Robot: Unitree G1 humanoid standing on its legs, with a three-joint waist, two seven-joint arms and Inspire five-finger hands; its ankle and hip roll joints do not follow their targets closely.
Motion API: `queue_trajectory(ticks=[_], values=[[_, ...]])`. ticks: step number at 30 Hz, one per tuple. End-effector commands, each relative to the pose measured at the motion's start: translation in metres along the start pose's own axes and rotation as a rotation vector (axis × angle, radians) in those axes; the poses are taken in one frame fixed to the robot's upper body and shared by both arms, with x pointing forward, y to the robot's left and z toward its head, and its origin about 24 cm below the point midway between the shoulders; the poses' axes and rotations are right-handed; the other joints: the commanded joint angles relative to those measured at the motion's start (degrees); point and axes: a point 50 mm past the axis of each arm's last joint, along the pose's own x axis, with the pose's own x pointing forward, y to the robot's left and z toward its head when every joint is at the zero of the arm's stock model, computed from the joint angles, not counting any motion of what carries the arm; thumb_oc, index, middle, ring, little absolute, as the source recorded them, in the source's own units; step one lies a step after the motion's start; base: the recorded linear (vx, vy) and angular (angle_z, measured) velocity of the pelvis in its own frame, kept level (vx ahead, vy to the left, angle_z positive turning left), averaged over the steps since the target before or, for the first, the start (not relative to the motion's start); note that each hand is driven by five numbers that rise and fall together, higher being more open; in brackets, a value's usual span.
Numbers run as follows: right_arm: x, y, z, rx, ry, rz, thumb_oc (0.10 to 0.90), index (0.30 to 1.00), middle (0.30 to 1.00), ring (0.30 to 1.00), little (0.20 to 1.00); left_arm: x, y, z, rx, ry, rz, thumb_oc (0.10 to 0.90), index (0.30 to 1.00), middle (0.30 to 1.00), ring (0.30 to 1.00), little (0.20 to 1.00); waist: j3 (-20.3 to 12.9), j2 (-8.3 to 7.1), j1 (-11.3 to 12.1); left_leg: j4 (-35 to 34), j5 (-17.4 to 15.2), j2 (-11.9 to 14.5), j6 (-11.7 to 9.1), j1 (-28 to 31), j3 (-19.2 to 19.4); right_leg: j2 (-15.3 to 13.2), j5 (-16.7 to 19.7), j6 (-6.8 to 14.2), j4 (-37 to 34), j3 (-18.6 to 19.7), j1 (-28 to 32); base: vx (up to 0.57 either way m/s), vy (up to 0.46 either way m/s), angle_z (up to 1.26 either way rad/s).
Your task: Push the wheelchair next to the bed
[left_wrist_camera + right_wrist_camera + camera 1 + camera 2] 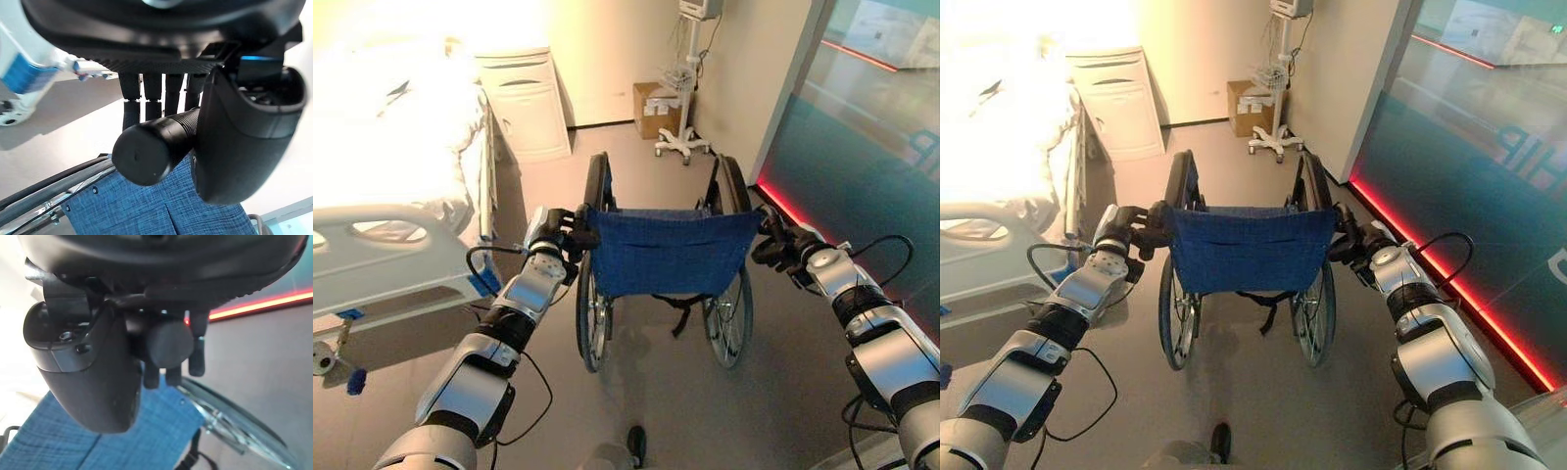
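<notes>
We stood on a smooth grey-beige floor [783,392] in a hospital-style room: a white-railed bed [382,245] heaped with pale bedding lay to our left, a white cabinet [524,103] stood against the far wall, a cardboard box [651,108] sat beside a wheeled equipment stand [685,98], and a teal glass partition [862,147] with a red light strip along its base closed the right side. The wheelchair [666,250], blue fabric back towards us, stood directly ahead in the open floor, near the foot of the bed but apart from it. Our left hand [563,235] was curled round the left push handle [156,147]; the left wrist view showed the fingers wrapped behind the black grip, which the head views could not resolve. Our right hand [778,245] was likewise closed round the right push handle [168,345], seen in the right wrist view. Some lettering showed on the partition in the right eye view, too partial to read.
</notes>
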Motion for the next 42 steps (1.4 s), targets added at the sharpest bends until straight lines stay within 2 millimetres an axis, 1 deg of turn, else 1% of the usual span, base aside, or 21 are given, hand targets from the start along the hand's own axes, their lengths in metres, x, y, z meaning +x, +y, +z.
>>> queue_trajectory(ticks=[1,2,4,6,7,9,10,11,12,14,17,21,23,28,32,34,36,38,39,41,42], values=[[-0.02,0.002,0.056,-0.414,-0.455,-0.004,0.4,0.3,0.3,0.3,0.3,-0.023,-0.05,-0.097,0.198,0.295,-0.21,0.4,0.3,0.3,0.3,0.3,-0.28,-1.03,-0.28,2.09,-4.86,-1.54,-4.94,-0.64,-2.6,0.1,18.64,5.6,8.48,1.78,-1.99,0.27,0.021,0.03],[-0.02,0.002,0.056,-0.414,-0.455,-0.004,0.4,0.3,0.3,0.3,0.3,-0.023,-0.05,-0.097,0.198,0.295,-0.21,0.4,0.3,0.3,0.3,0.3,-0.42,-0.92,-0.25,2.12,-4.84,-1.39,-4.97,-0.81,-2.6,0.26,18.8,5.56,8.34,1.79,-2.1,0.31,-0.055,0.15],[-0.02,0.004,0.059,-0.4,-0.472,-0.006,0.4,0.3,0.3,0.3,0.3,-0.024,-0.055,-0.097,0.218,0.29,-0.221,0.4,0.3,0.3,0.3,0.3,0.33,-0.15,-0.86,2.43,-6.0,-0.69,-5.11,1.78,-3.77,-2.79,18.84,4.56,5.8,0.75,-6.04,0.3,-0.179,0.25],[-0.02,0.005,0.061,-0.387,-0.475,-0.007,0.4,0.3,0.3,0.3,0.3,-0.025,-0.056,-0.097,0.233,0.287,-0.227,0.4,0.3,0.3,0.3,0.3,0.71,0.65,-1.23,2.25,-6.19,0.03,-5.4,3.04,-4.98,-2.91,17.88,3.88,3.56,0.86,-8.45,0.22,-0.236,0.12],[-0.021,0.004,0.066,-0.374,-0.484,-0.011,0.4,0.3,0.3,0.3,0.3,-0.024,-0.056,-0.097,0.254,0.28,-0.235,0.4,0.3,0.3,0.3,0.3,1.42,1.31,-2.04,1.83,-7.54,0.75,-5.72,5.24,-7.13,-4.37,19.91,3.39,-0.03,1.52,-13.67,0.21,-0.286,0.07],[-0.021,0.003,0.067,-0.364,-0.483,-0.019,0.4,0.3,0.3,0.3,0.3,-0.023,-0.055,-0.095,0.266,0.265,-0.247,0.4,0.3,0.3,0.3,0.3,2.18,0.53,-3.36,2.41,-10.4,0.05,-5.78,7.11,-9.85,-6.51,24.18,4.1,-8.2,4.77,-17.72,0.27,-0.35,0.13],[-0.021,0.003,0.068,-0.363,-0.485,-0.019,0.4,0.3,0.3,0.3,0.3,-0.022,-0.055,-0.095,0.266,0.264,-0.249,0.4,0.3,0.3,0.3,0.3,2.39,0.59,-3.61,2.56,-10.96,0.07,-5.79,7.52,-10.4,-6.69,24.6,4.23,-9.21,5.18,-17.88,0.32,-0.356,0.56],[-0.021,-0.001,0.067,-0.359,-0.476,-0.031,0.4,0.3,0.3,0.3,0.3,-0.021,-0.057,-0.091,0.272,0.246,-0.264,0.4,0.3,0.3,0.3,0.3,2.66,0.58,-4.49,3.34,-12.67,0.07,-5.93,8.12,-12.84,-7.5,24.79,4.57,-15.44,8.18,-19.38,0.31,-0.337,0.97],[-0.022,-0.003,0.068,-0.36,-0.475,-0.042,0.4,0.3,0.3,0.3,0.3,-0.021,-0.06,-0.088,0.272,0.231,-0.274,0.4,0.3,0.3,0.3,0.3,2.73,0.75,-5.42,4.15,-13.97,0.1,-5.96,8.32,-15.09,-6.89,24.4,4.83,-18.85,11.11,-19.97,0.3,-0.337,1.06],[-0.024,-0.005,0.072,-0.368,-0.484,-0.046,0.4,0.3,0.3,0.3,0.3,-0.021,-0.063,-0.086,0.274,0.223,-0.278,0.4,0.3,0.3,0.3,0.3,2.48,0.23,-6.23,5.9,-15.47,-0.23,-6.28,8.03,-17.25,-6.19,24.08,5.04,-18.98,13.7,-19.94,0.22,-0.337,1.14],[-0.025,-0.002,0.077,-0.374,-0.486,-0.015,0.4,0.3,0.3,0.3,0.3,-0.023,-0.069,-0.09,0.247,0.243,-0.276,0.4,0.3,0.3,0.3,0.3,1.54,-0.89,-6.59,9.33,-15.97,0.67,-7.26,6.56,-16.55,-4.37,20.51,4.99,-13.91,12.41,-18.33,0.21,-0.349,1.09],[-0.025,-0.004,0.076,-0.397,-0.469,-0.004,0.4,0.3,0.3,0.3,0.3,-0.026,-0.075,-0.089,0.229,0.258,-0.293,0.4,0.3,0.3,0.3,0.3,0.86,-1.64,-6.89,8.84,-14.08,3.77,-8.89,7.59,-13.92,-3.27,18.18,3.44,-13.26,9.0,-15.67,0.19,-0.271,0.95],[-0.022,-0.009,0.07,-0.404,-0.443,-0.015,0.4,0.3,0.3,0.3,0.3,-0.025,-0.077,-0.086,0.227,0.257,-0.313,0.4,0.3,0.3,0.3,0.3,-0.03,-1.57,-7.3,7.63,-11.94,5.45,-10.1,8.12,-12.72,-2.34,17.16,2.51,-14.52,7.01,-13.9,0.16,-0.302,0.33],[-0.022,-0.012,0.071,-0.421,-0.435,-0.019,0.4,0.3,0.3,0.3,0.3,-0.024,-0.078,-0.082,0.2,0.263,-0.335,0.4,0.3,0.3,0.3,0.3,-0.56,-1.02,-7.83,7.75,-8.99,7.01,-11.67,9.2,-12.07,-1.04,15.69,0.95,-14.94,4.91,-12.23,0.12,-0.252,0.38],[-0.022,-0.013,0.071,-0.43,-0.431,-0.018,0.4,0.3,0.3,0.3,0.3,-0.023,-0.075,-0.082,0.155,0.27,-0.336,0.4,0.3,0.3,0.3,0.3,-0.95,-0.85,-8.57,13.22,-5.5,7.59,-12.63,9.22,-10.93,0.24,14.77,-0.91,-14.8,3.75,-12.17,0.1,-0.233,0.13],[-0.022,-0.015,0.067,-0.44,-0.426,-0.025,0.4,0.3,0.3,0.3,0.3,-0.022,-0.074,-0.08,0.134,0.271,-0.338,0.4,0.3,0.3,0.3,0.3,-1.05,-1.12,-9.26,19.74,-2.5,8.47,-13.02,8.21,-8.52,0.99,14.04,-2.6,-14.91,2.5,-11.72,0.11,-0.243,0.11],[-0.021,-0.019,0.059,-0.426,-0.409,-0.041,0.4,0.3,0.3,0.3,0.3,-0.021,-0.074,-0.079,0.128,0.263,-0.341,0.4,0.3,0.3,0.3,0.3,-0.39,-1.46,-9.33,25.42,-1.02,8.12,-13.05,4.57,-6.22,1.86,13.25,-3.86,-15.41,1.6,-9.79,0.15,-0.247,0.26],[-0.02,-0.022,0.054,-0.411,-0.394,-0.053,0.4,0.3,0.3,0.3,0.3,-0.02,-0.074,-0.077,0.131,0.255,-0.35,0.4,0.3,0.3,0.3,0.3,0.78,-1.65,-8.79,27.74,-1.26,7.17,-12.78,0.31,-5.46,2.37,12.94,-4.02,-15.8,1.8,-7.83,0.17,-0.185,0.27],[-0.019,-0.021,0.053,-0.402,-0.385,-0.058,0.4,0.3,0.3,0.3,0.3,-0.02,-0.073,-0.076,0.139,0.247,-0.353,0.4,0.3,0.3,0.3,0.3,2.57,-1.18,-6.94,25.8,-3.21,2.84,-12.1,-4.43,-5.66,3.77,12.37,-3.25,-16.2,3.62,-5.02,0.24,-0.162,0.06],[-0.018,-0.019,0.055,-0.399,-0.386,-0.054,0.4,0.3,0.3,0.3,0.3,-0.02,-0.071,-0.076,0.137,0.249,-0.349,0.4,0.3,0.3,0.3,0.3,3.15,-0.4,-5.94,20.75,-1.49,2.01,-12.17,-6.41,-4.1,5.71,11.77,-3.09,-16.92,4.74,-3.06,0.29,-0.134,-0.16],[-0.018,-0.016,0.06,-0.401,-0.397,-0.045,0.4,0.3,0.3,0.3,0.3,-0.021,-0.07,-0.076,0.136,0.251,-0.341,0.4,0.3,0.3,0.3,0.3,3.47,0.93,-4.34,12.16,1.88,0.74,-12.75,-9.2,-3.65,7.95,11.4,-2.67,-17.88,6.28,-0.51,0.28,-0.075,-0.41]])
